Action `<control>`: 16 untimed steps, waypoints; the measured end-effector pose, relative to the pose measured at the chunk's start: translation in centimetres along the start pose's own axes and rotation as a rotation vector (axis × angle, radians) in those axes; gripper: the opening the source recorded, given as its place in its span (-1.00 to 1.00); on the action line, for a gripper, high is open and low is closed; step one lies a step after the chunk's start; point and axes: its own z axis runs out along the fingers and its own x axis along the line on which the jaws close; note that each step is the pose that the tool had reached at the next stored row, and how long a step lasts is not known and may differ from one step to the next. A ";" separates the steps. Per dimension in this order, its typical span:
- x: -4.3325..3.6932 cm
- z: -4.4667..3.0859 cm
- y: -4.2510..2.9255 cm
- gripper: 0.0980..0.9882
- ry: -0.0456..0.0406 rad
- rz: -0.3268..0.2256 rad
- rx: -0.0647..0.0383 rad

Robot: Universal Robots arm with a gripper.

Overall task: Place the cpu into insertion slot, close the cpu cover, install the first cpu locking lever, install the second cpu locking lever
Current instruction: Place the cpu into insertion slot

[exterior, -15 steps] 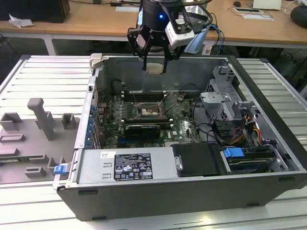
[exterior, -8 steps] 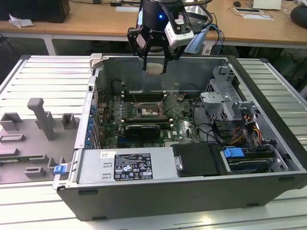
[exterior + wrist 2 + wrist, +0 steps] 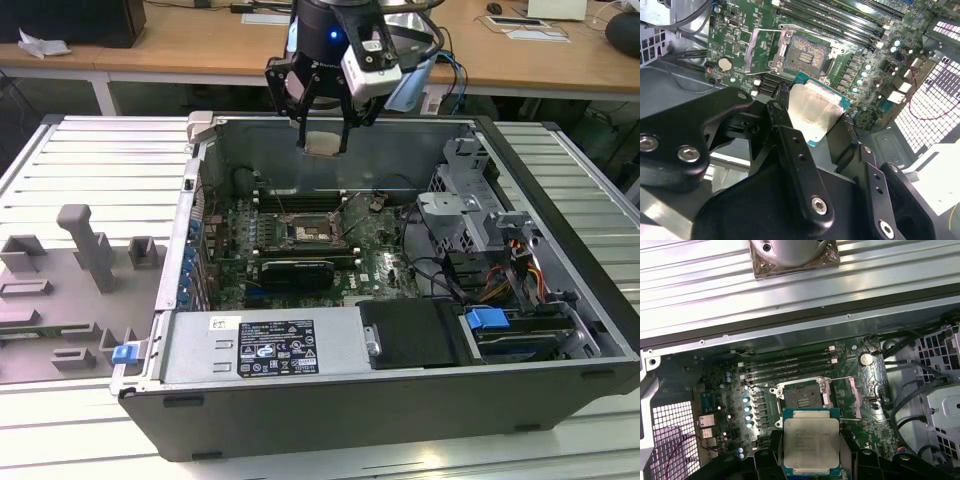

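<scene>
Silver-grey metal lid on a green backing: the small flat square cpu. You have it clamped by two opposite edges in the black two-fingered gripper.

- Position: in the exterior view the gripper hangs over the far wall of the open dark grey computer case, well above the green motherboard — the chip touches nothing but the fingers.
- Square black insertion slot with silvery frame: on the motherboard just beside the long narrow black memory slots. Its dark centre is bare and unoccupied.
- Thin silvery cpu cover with a large square window: swung open to one side of the slot, not lying over it.
- The case rests on a ribbed pale metal table.
</scene>
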 end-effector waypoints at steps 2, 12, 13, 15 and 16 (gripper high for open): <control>0.00 0.01 0.00 0.00 -0.0009 0.009 0.000; 0.00 0.02 0.00 0.00 -0.0044 0.048 -0.001; 0.00 0.02 0.00 0.00 -0.0047 0.052 -0.001; 0.00 0.02 0.00 0.00 -0.0053 0.058 -0.001; 0.00 0.03 0.00 0.00 -0.0057 0.063 -0.001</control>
